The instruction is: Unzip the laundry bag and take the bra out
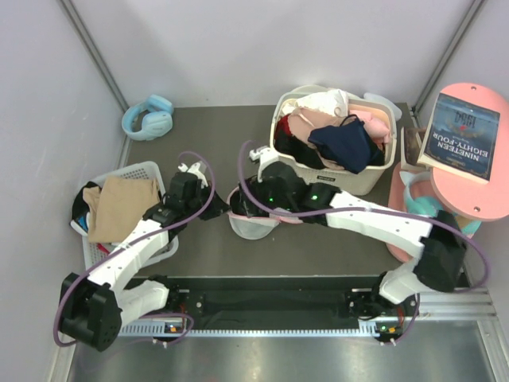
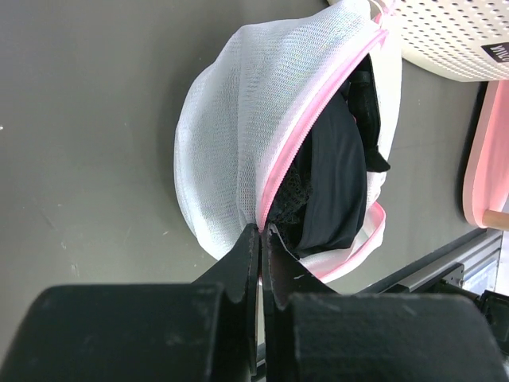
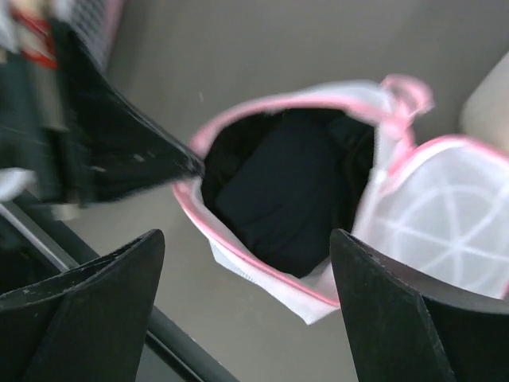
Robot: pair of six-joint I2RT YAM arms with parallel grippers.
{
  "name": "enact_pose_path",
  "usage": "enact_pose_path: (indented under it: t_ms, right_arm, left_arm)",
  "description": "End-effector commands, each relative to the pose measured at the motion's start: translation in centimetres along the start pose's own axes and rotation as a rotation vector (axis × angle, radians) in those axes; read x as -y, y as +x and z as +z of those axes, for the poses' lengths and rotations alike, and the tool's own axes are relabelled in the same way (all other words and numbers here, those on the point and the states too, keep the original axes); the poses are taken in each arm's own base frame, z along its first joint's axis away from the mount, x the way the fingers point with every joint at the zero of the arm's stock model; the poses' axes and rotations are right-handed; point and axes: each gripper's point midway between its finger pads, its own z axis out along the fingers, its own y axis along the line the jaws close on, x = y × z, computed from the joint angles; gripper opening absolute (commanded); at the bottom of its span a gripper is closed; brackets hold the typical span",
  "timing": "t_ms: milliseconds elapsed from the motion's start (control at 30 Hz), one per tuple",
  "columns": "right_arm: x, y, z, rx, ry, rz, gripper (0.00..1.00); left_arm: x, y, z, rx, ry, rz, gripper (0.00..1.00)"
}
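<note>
The laundry bag (image 1: pixel 253 224), white mesh with pink zipper trim, lies on the dark table in front of the arms. It gapes open in the left wrist view (image 2: pixel 231 135) and in the right wrist view (image 3: pixel 445 215). The black bra (image 2: pixel 338 175) sits inside it and fills the opening (image 3: pixel 278 191). My left gripper (image 2: pixel 261 231) is shut on the bag's pink zipper edge at the near end of the opening; in the top view it is at the bag's left side (image 1: pixel 219 203). My right gripper (image 3: pixel 246 263) is open and empty, hovering just over the opening (image 1: pixel 266 191).
A cream basket (image 1: pixel 358 181) of clothes with a navy garment (image 1: pixel 346 143) stands right behind the bag. A white basket (image 1: pixel 143 169) with tan cloth is at the left. Blue headphones (image 1: pixel 149 118) lie far left. A pink stand with a book (image 1: pixel 465 135) is at the right.
</note>
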Motion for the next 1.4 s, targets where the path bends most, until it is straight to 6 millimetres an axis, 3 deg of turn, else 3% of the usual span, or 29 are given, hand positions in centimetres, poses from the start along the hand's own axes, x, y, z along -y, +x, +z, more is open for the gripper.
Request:
enact_pose_path:
  t_ms: [0, 233, 300, 333, 367, 467, 533, 567, 733, 933, 1067, 1167, 1367]
  right_arm:
    - [-1.5, 2.3, 3.7, -0.082, -0.057, -0.027, 0.84]
    - [0.2, 4.3, 7.5, -0.159, 0.008, 0.000, 0.86]
    - [0.9, 4.8, 8.1, -0.178, 0.033, 0.004, 0.79]
    - [1.3, 4.8, 8.1, -0.179, 0.053, 0.015, 0.72]
    - [1.6, 4.6, 8.1, -0.176, 0.062, 0.018, 0.56]
    - [2.2, 3.9, 7.4, -0.153, 0.079, 0.030, 0.21]
    - [2.9, 4.0, 7.1, -0.150, 0.090, 0.044, 0.10]
    - [3.0, 3.7, 6.9, -0.140, 0.090, 0.051, 0.00]
    - [3.8, 2.6, 5.8, -0.108, 0.068, 0.104, 0.00]
    - [3.7, -0.6, 3.0, -0.026, 0.031, 0.165, 0.00]
    - [2.0, -3.9, 0.4, 0.058, -0.092, 0.179, 0.00]
    - [0.6, -4.7, -0.9, 0.057, -0.156, 0.167, 0.00]
    - [-0.8, -10.1, -4.9, 0.214, -0.230, 0.198, 0.00]
  left_arm:
    - [1.3, -1.4, -0.6, 0.073, 0.049, 0.012, 0.00]
    - [1.3, -1.1, -1.0, 0.076, 0.060, 0.011, 0.00]
    - [1.2, -1.1, -1.0, 0.076, 0.056, 0.010, 0.00]
    - [1.2, -1.0, -1.1, 0.076, 0.056, 0.012, 0.00]
    - [1.2, -1.1, -1.2, 0.079, 0.052, 0.016, 0.00]
    - [0.9, -0.9, -1.1, 0.072, 0.034, 0.016, 0.00]
    - [0.7, -0.9, -1.2, 0.075, 0.030, 0.017, 0.00]
    - [0.7, -0.8, -1.1, 0.074, 0.030, 0.015, 0.00]
    - [0.3, -0.6, -1.3, 0.072, 0.014, 0.013, 0.00]
    - [-0.3, -0.4, -1.3, 0.068, -0.013, 0.017, 0.00]
    - [-0.1, -0.4, -1.2, 0.062, -0.002, 0.015, 0.00]
    - [0.0, -0.5, -1.1, 0.064, 0.002, 0.016, 0.00]
    - [-0.2, -0.2, -1.2, 0.053, -0.006, 0.015, 0.00]
